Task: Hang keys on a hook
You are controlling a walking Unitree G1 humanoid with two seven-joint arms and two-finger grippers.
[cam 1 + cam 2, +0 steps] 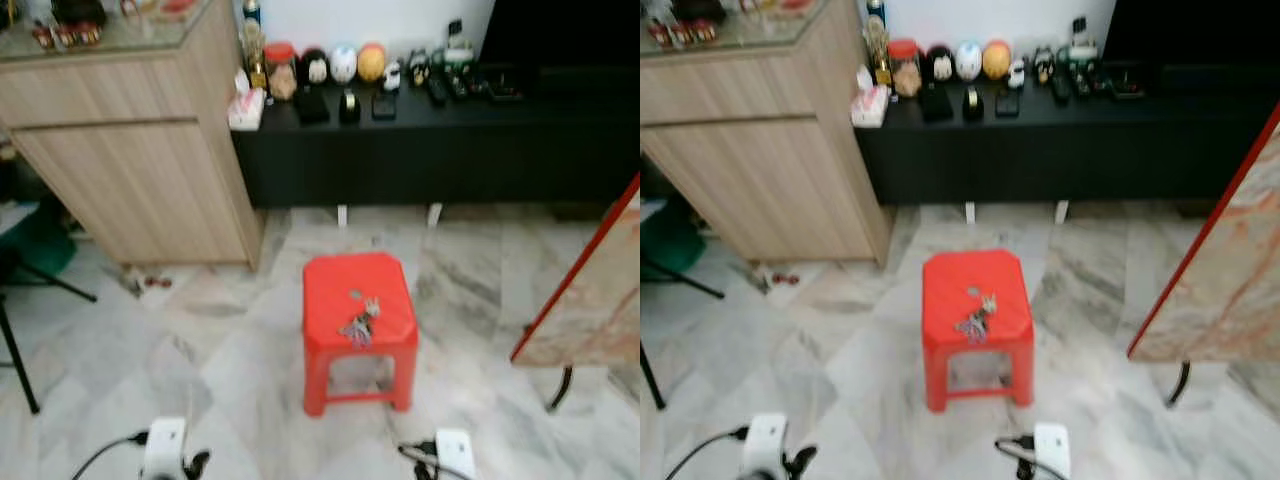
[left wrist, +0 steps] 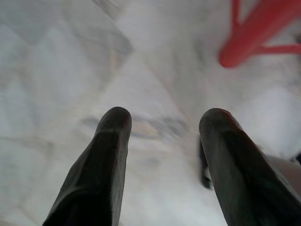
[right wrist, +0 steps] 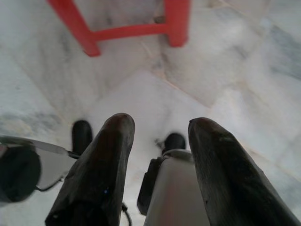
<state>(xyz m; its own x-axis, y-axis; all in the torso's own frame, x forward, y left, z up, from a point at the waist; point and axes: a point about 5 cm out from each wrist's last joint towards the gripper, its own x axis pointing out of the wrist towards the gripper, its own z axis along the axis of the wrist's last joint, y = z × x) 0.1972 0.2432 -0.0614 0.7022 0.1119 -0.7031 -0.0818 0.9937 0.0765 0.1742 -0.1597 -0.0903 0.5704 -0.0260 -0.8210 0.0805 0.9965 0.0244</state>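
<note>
The keys [image 1: 361, 323] lie in a small bunch on top of the red stool [image 1: 345, 290], toward its front right part, on the marble floor [image 1: 230, 350] in front of the robot. Both arms hang low. The left gripper [image 2: 162, 141] points at bare floor with its two black fingers spread apart and nothing between them. The right gripper [image 3: 157, 141] is likewise spread and holds nothing, with the stool's legs just beyond it.

No hook can be made out, so the step in hand looks like fetching the keys first. To do it well, the robot should step close and square to the stool, bend, bring one gripper down over the bunch from above and pinch the ring or the thickest part, since loose keys slide on smooth plastic.

Behind the stool a long black surface [image 1: 450, 120] carries a row of small ornaments and a jar [image 1: 281, 68]; its contents are too blurred to tell. A wooden cabinet [image 1: 140, 170] stands to the left.
</note>
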